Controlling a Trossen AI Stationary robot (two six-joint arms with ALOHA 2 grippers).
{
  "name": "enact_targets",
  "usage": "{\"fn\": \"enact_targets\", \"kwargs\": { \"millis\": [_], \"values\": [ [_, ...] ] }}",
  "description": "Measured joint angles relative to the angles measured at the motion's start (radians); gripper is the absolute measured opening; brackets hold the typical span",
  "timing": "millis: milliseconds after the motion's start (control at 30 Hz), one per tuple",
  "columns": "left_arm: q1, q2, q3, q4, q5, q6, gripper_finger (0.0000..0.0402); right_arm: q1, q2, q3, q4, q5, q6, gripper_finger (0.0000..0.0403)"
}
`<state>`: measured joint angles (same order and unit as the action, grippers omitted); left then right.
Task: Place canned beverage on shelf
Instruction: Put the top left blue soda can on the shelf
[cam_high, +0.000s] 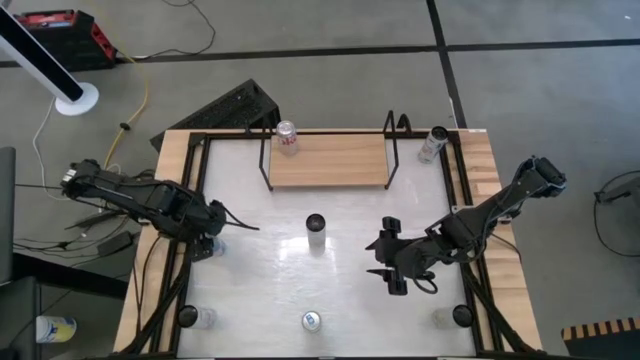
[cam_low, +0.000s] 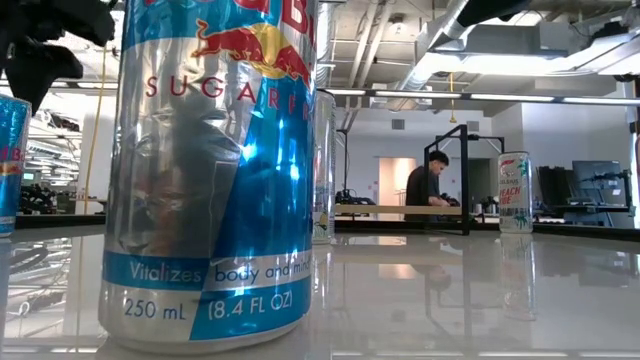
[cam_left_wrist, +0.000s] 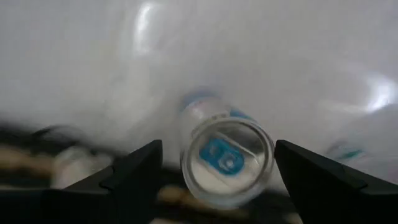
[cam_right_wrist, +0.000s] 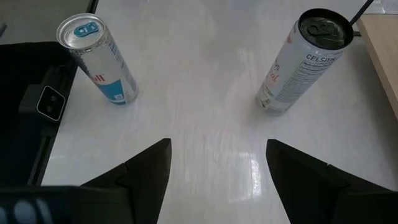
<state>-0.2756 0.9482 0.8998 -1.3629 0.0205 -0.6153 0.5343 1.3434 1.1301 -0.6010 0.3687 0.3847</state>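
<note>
**Left gripper spread above a can**

Left gripper (cam_high: 207, 243) moves above the table's left edge, fingers (cam_left_wrist: 134, 171) apart, a blue-tab can (cam_left_wrist: 227, 163) standing below them, not clamped. Left arm reaches in from the left. Right gripper (cam_high: 386, 262) hovers open mid-table. Shelf (cam_high: 328, 162) at the far side carries one can (cam_high: 287, 137) at its left end.

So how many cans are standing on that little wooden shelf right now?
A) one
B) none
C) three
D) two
A: the high view shows a single can at the left end of the shelf; the can past its right end stands on the table, outside the frame.
</note>
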Motion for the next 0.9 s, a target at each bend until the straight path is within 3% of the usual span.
{"fn": "enact_targets", "kwargs": {
  "millis": [167,600,667,800,900],
  "values": [
    [0.0,0.005,-0.058,0.057,0.047,0.003,0.0295,0.0,0.0,0.0,0.0,0.0,0.0,0.0286],
    [0.0,0.002,-0.082,0.016,-0.007,0.025,0.0295,0.0,0.0,0.0,0.008,-0.001,0.0,0.0286],
    [0.004,0.002,-0.082,0.019,-0.044,-0.093,0.0295,0.0,0.0,0.0,0.012,-0.001,0.0,0.0286],
    [0.072,0.003,-0.082,0.049,-0.106,-0.49,0.0295,0.0,0.0,0.0,0.013,-0.001,0.007,0.0286],
    [0.122,0.003,-0.082,0.122,-0.11,-0.549,0.0295,0.0,0.0,0.0,0.013,-0.001,0.007,0.0286]
  ]
}}
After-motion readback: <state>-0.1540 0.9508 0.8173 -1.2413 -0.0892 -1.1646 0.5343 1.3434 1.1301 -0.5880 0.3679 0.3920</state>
